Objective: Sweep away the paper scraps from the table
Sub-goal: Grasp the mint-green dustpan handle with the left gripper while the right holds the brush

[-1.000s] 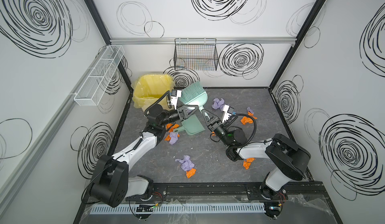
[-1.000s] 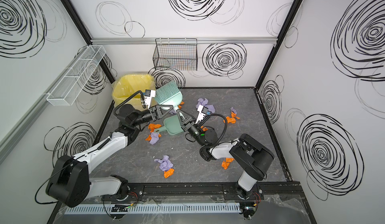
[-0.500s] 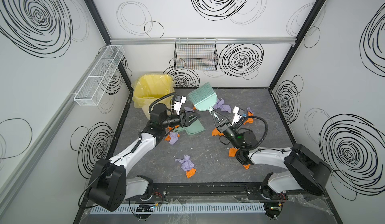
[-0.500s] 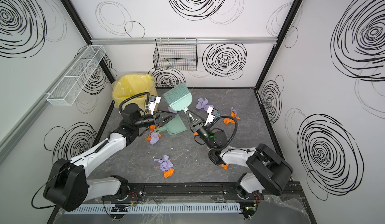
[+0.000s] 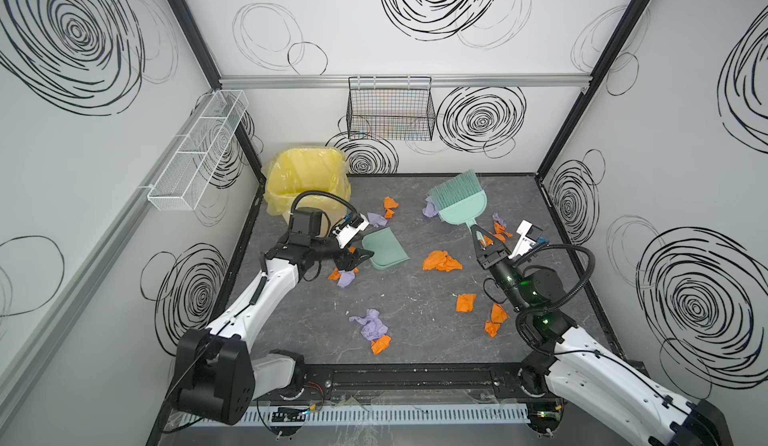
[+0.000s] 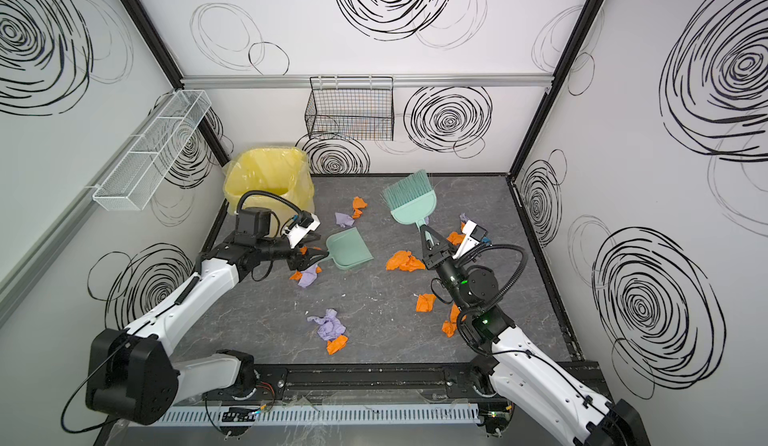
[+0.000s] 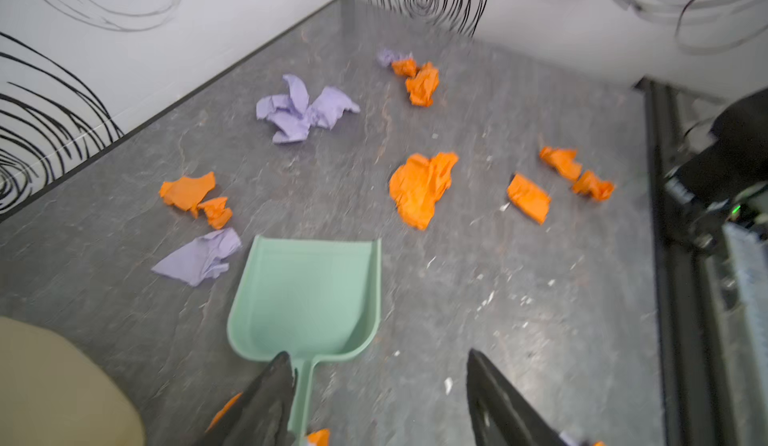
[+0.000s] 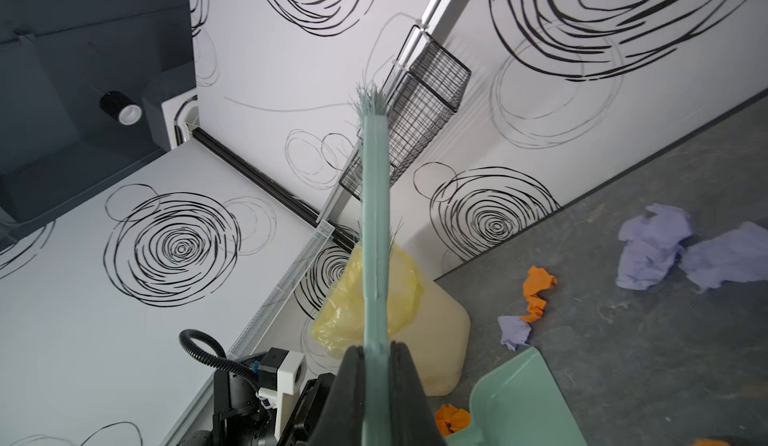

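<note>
A green dustpan (image 7: 309, 294) lies flat on the grey table (image 5: 415, 311) a little left of its middle. Orange and lilac paper scraps (image 7: 422, 188) lie scattered on the table around it. The left gripper (image 7: 378, 356) gapes wide, with the dustpan's handle just beside one finger. The right gripper (image 8: 376, 346) is clamped on the handle of a green brush (image 5: 461, 205). A yellow-bagged bin (image 5: 305, 174) stands in the back left corner.

Dark grey desk (image 5: 415, 311) with faint pale veins; scraps (image 5: 441, 261) bright orange and pale lilac; dustpan (image 5: 384, 248) and brush (image 5: 459, 199) mint green; bin (image 8: 436, 340) cream, liner (image 5: 305, 178) yellow; walls (image 5: 374, 16) white with black swirls; basket (image 5: 390, 111) black
</note>
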Tool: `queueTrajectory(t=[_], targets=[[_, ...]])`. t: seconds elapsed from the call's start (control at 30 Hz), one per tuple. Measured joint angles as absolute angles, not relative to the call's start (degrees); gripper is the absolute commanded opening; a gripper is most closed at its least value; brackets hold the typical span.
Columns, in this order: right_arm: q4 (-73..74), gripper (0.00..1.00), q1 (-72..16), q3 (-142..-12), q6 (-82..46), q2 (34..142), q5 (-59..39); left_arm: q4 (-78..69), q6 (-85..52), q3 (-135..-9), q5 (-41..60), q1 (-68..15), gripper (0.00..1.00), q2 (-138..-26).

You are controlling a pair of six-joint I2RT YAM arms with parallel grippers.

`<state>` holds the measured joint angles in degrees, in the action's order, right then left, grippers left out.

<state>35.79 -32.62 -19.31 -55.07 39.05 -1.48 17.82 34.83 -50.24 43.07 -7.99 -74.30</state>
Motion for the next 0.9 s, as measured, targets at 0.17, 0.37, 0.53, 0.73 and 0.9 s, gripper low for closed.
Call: queueTrajectory(t=[0.17,0.37,0.53,0.73,0.9], targets=[[31.2,0.0,-32.49,-15.03,-55.48,35.94,-1.96,21.76,47.22,-50.59,41.98,-4.38,0.73,-83.88],[28.25,0.0,-32.49,-13.32,-55.68,35.64,-2.61,19.57,52.56,-49.1,39.57,-4.23,0.72,-86.91],[28.36,0.0,-32.49,-13.32,-55.72,36.21,-3.05,17.45,53.17,-48.82,38.11,-4.51,0.72,-88.2],[28.58,0.0,-32.49,-13.32,-55.75,39.2,-4.58,15.59,53.54,-49.01,33.61,-7.01,0.71,-91.59],[29.02,0.0,-32.49,-13.19,-55.79,39.83,-5.45,15.0,53.76,-50.39,30.85,-8.54,0.67,-94.41]])
